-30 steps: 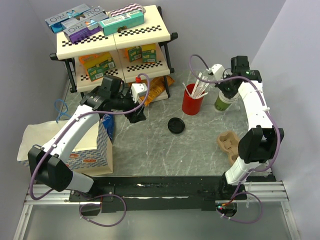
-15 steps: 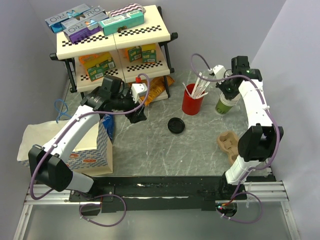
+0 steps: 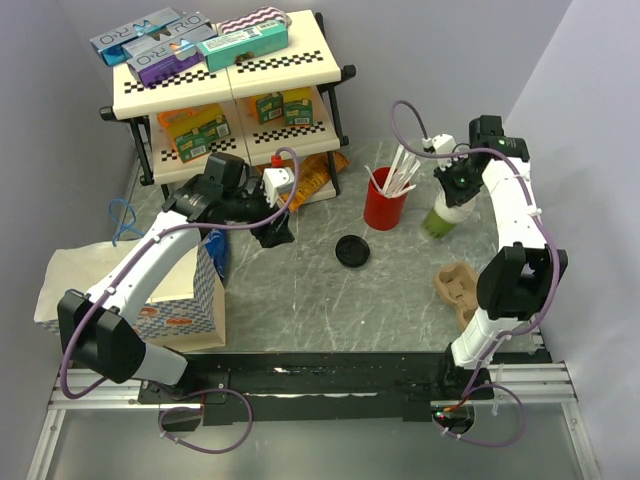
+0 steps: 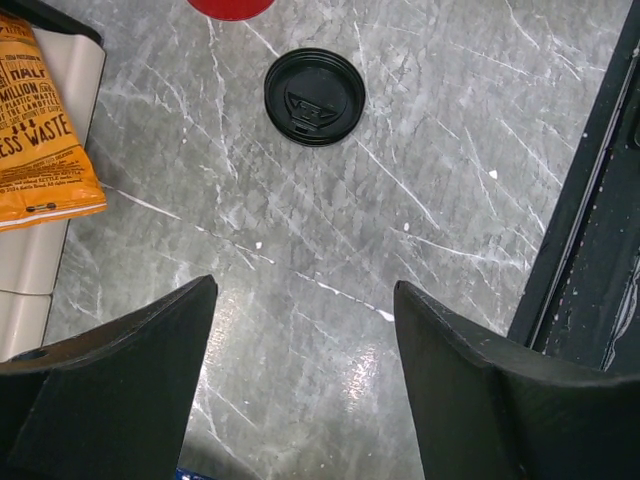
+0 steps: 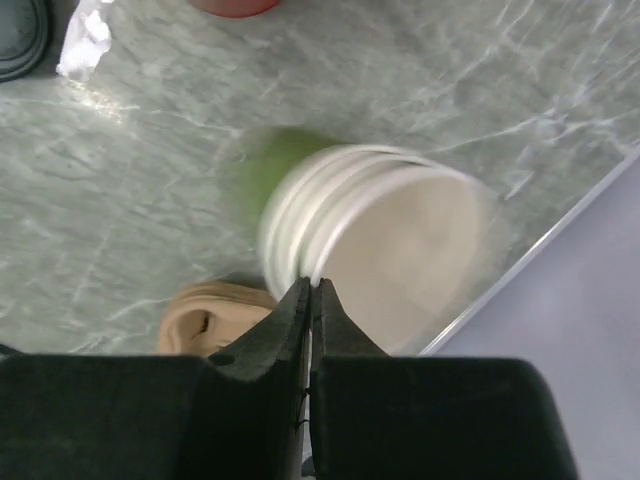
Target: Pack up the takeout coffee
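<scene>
The green paper cup (image 3: 440, 218), cream-white inside (image 5: 400, 250), hangs tilted at the back right. My right gripper (image 3: 453, 188) is shut on its rim, one finger inside and one outside (image 5: 311, 288). The rim looks blurred into stacked white rings, so I cannot tell whether one cup or a nested pair is held. Its round black lid (image 3: 352, 251) lies flat mid-table, also seen in the left wrist view (image 4: 314, 97). My left gripper (image 3: 272, 232) hovers open over bare table (image 4: 305, 290), left of the lid, holding nothing.
A red cup (image 3: 384, 205) of white sticks stands left of the green cup. A brown cardboard cup carrier (image 3: 458, 290) lies at the near right. A three-tier shelf (image 3: 225, 85) stands at the back, with an orange snack bag (image 4: 40, 130) leaning on it. A paper bag (image 3: 70, 285) and checkered box (image 3: 190, 300) sit left.
My right gripper has carried the green cup slightly forward and left, tilting it more. The left arm has not moved.
</scene>
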